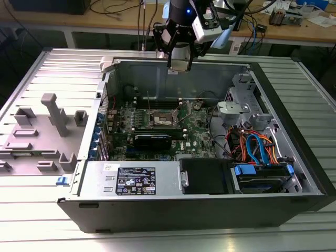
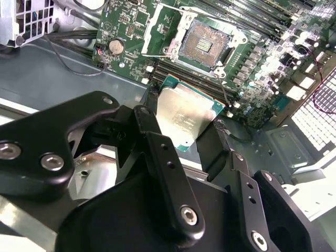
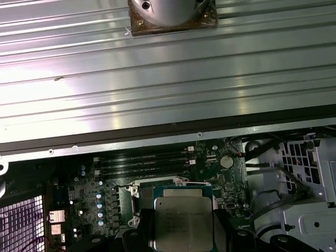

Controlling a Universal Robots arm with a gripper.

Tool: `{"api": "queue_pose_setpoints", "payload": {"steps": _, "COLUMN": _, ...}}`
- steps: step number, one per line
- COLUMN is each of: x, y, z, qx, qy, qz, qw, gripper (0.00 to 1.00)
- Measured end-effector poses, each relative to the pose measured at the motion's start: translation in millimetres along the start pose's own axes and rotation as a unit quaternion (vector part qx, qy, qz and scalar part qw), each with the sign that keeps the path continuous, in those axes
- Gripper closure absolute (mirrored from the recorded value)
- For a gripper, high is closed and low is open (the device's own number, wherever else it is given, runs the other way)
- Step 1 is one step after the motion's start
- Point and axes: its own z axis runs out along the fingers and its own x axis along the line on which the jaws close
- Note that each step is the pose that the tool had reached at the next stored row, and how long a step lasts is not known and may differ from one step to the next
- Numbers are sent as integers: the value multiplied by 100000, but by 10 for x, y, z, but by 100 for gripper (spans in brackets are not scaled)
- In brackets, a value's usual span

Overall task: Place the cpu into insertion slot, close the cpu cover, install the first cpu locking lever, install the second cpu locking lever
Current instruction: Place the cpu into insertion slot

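Holding the cpu [image 2: 178,107] by two opposite edges, the claw [image 2: 184,122] is clamped on the chip, which hangs metal face up above the motherboard [image 2: 262,68] and clear of it. In the second wrist view, we see the insertion slot [image 2: 203,44] just beyond the chip, its gold contact field bare. In the exterior view, we find the claw high over the far wall of the open computer case [image 1: 210,210], which lies on the ribbed counter [image 1: 31,220].

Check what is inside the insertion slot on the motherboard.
Only its bare contact grid; the insertion slot holds no chip. The cpu, clamped in the gripper, hides the motherboard part behind it.
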Motion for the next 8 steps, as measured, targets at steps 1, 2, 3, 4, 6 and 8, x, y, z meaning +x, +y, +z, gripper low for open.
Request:
{"api": "queue_pose_setpoints", "payload": {"steps": 1, "x": 0, "y": 0, "z": 0, "qx": -1, "qy": -3, "qz": 5, "qw": 100000, "gripper": 46}}
{"api": "queue_pose_setpoints", "payload": {"steps": 2, "x": 0, "y": 0, "z": 0, "qx": -2, "qy": -5, "qz": 15, "qw": 100000, "gripper": 46}}
{"api": "queue_pose_setpoints", "payload": {"steps": 3, "x": 0, "y": 0, "z": 0, "qx": -1, "qy": -4, "qz": 22, "qw": 100000, "gripper": 46}}
{"api": "queue_pose_setpoints", "payload": {"steps": 4, "x": 0, "y": 0, "z": 0, "qx": -4, "qy": -7, "qz": 31, "qw": 100000, "gripper": 46}}
{"api": "queue_pose_setpoints", "payload": {"steps": 6, "x": 0, "y": 0, "z": 0, "qx": -4, "qy": -7, "qz": 38, "qw": 100000, "gripper": 46}}
{"api": "queue_pose_setpoints", "payload": {"steps": 8, "x": 0, "y": -1, "z": 1, "qx": -10, "qy": -14, "qz": 90, "qw": 100000, "gripper": 46}}
